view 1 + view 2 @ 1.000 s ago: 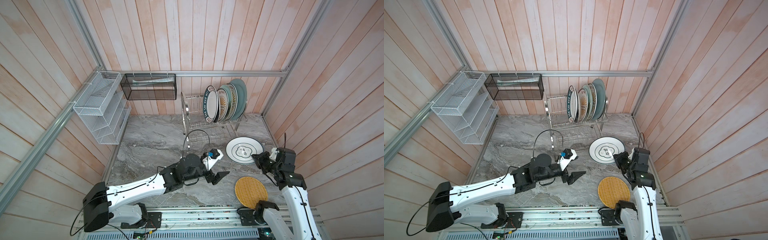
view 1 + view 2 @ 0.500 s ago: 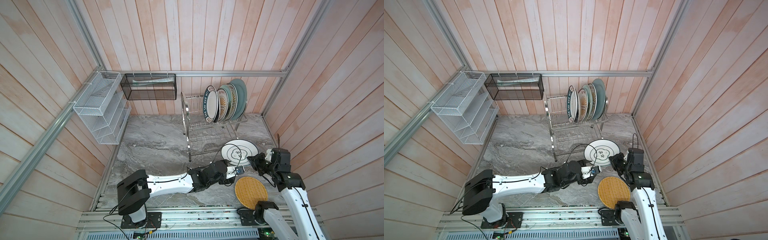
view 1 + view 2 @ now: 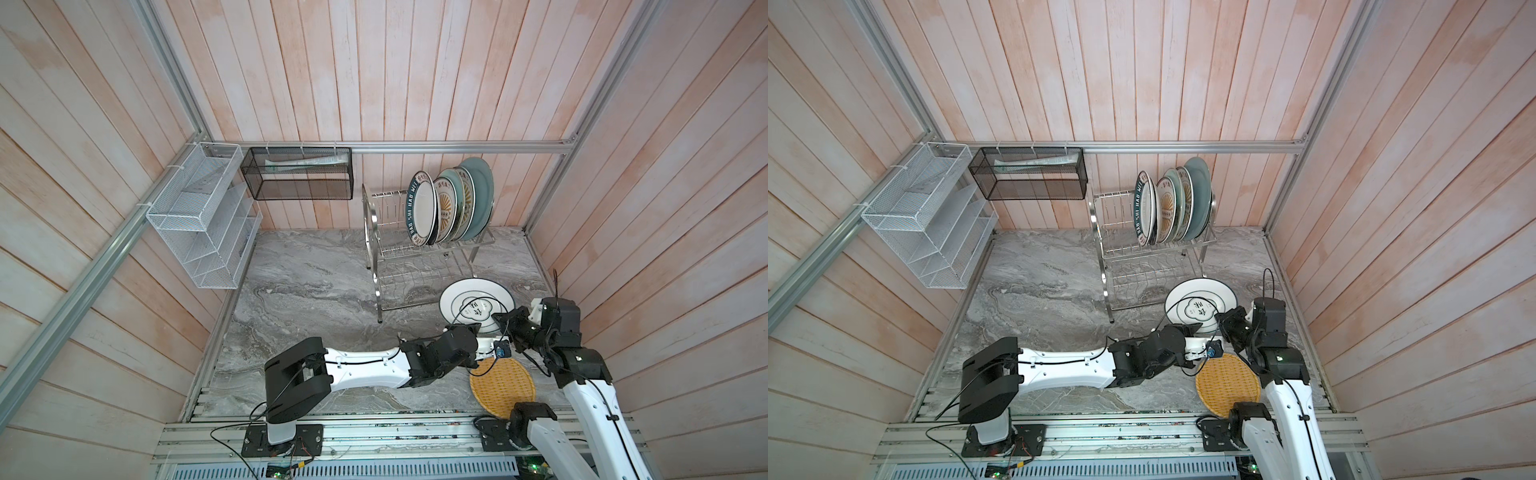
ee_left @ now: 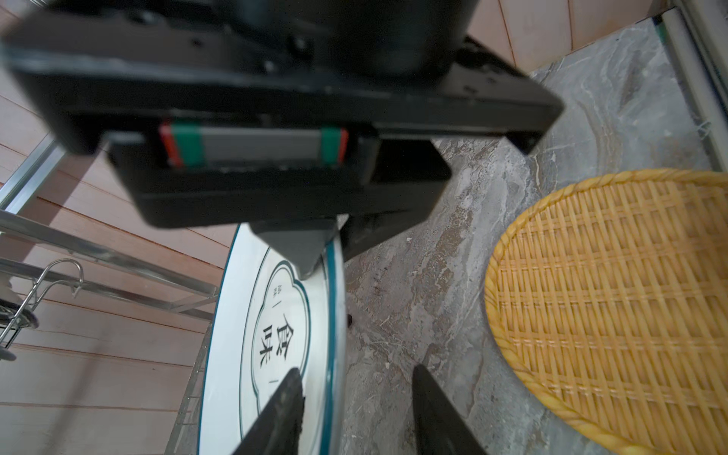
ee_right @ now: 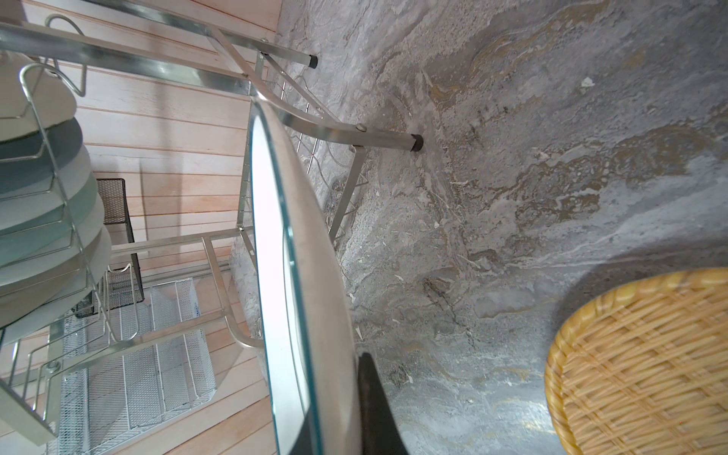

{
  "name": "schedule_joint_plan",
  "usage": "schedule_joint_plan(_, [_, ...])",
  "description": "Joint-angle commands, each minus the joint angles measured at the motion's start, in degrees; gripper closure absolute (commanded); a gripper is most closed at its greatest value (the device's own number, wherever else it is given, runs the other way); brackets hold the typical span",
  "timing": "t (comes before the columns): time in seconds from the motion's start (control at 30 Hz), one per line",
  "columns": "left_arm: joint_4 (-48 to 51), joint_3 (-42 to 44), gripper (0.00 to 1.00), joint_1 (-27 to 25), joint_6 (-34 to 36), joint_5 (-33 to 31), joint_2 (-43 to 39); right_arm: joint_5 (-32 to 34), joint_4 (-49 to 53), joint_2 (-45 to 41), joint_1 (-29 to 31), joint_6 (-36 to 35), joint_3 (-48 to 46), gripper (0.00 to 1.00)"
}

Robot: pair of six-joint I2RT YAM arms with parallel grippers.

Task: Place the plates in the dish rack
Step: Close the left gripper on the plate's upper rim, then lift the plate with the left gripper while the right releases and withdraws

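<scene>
A white lettered plate (image 3: 478,299) (image 3: 1200,295) is tilted up in front of the dish rack (image 3: 415,266) (image 3: 1142,266). My right gripper (image 3: 500,320) (image 3: 1223,318) is shut on its near rim; in the right wrist view one finger (image 5: 374,402) presses the plate's underside (image 5: 311,275) and the other is hidden. My left gripper (image 3: 473,328) (image 4: 356,370) straddles the same rim, open: one finger lies over the lettered face (image 4: 236,354), the other stands clear of the rim. A yellow woven plate (image 3: 503,386) (image 4: 614,315) lies flat nearby. Several plates (image 3: 449,203) stand in the rack's upper tier.
A white mesh organiser (image 3: 199,232) hangs on the left wall and a black mesh basket (image 3: 297,174) on the back wall. Wooden walls close in the grey marble floor (image 3: 311,291). The rack's lower tier (image 3: 419,278) shows bare prongs.
My left arm has swung right from the middle of the floor to the white plate, its jaws narrowing around the rim. The right gripper has shifted the plate slightly left.
</scene>
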State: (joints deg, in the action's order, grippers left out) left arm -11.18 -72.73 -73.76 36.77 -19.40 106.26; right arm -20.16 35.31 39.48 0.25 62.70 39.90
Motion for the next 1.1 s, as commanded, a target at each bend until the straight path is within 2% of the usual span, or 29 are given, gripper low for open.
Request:
schedule_joint_plan(0.0, [-0.5,-2.6,0.56,0.0,1.0,-2.6,1.7,-0.1,0.0,-1.7,0.3,0.5,1.6,1.00])
schedule_joint_plan(0.17, [0.3,-4.3,0.62,0.0,0.4,-3.3,3.4,-0.1,0.5,-2.6,0.3,0.8,1.2,1.00])
schedule_joint_plan(0.3, [0.4,-5.1,0.72,-0.1,0.3,-4.1,3.9,-0.3,0.1,-2.8,0.4,1.2,1.2,1.00])
schedule_joint_plan(0.43, [0.4,-5.2,0.76,-0.1,0.6,-5.4,4.1,-0.3,0.4,-2.9,0.4,1.2,1.6,1.00])
schedule_joint_plan(0.67, [3.5,-6.1,0.98,-0.4,-1.7,-5.3,3.7,-0.9,-0.4,-3.6,1.0,2.2,1.0,1.00])
schedule_joint_plan(0.8, [4.4,-5.4,1.00,-0.8,-2.2,-5.1,2.5,-1.2,-1.6,-3.6,1.6,2.3,0.9,1.00])
schedule_joint_plan(0.83, [4.5,-5.0,1.00,-0.9,-2.4,-4.9,1.9,-1.2,-1.9,-3.6,1.7,2.3,0.8,0.97])
schedule_joint_plan(0.93, [5.2,-3.0,1.00,-1.1,-3.7,-4.0,-0.7,-1.2,-3.2,-3.5,1.7,1.1,0.8,0.72])
schedule_joint_plan(1.07, [4.9,2.3,1.00,-1.3,-7.2,-0.9,-6.2,-0.5,-4.8,-3.0,1.8,-0.1,0.9,0.50])
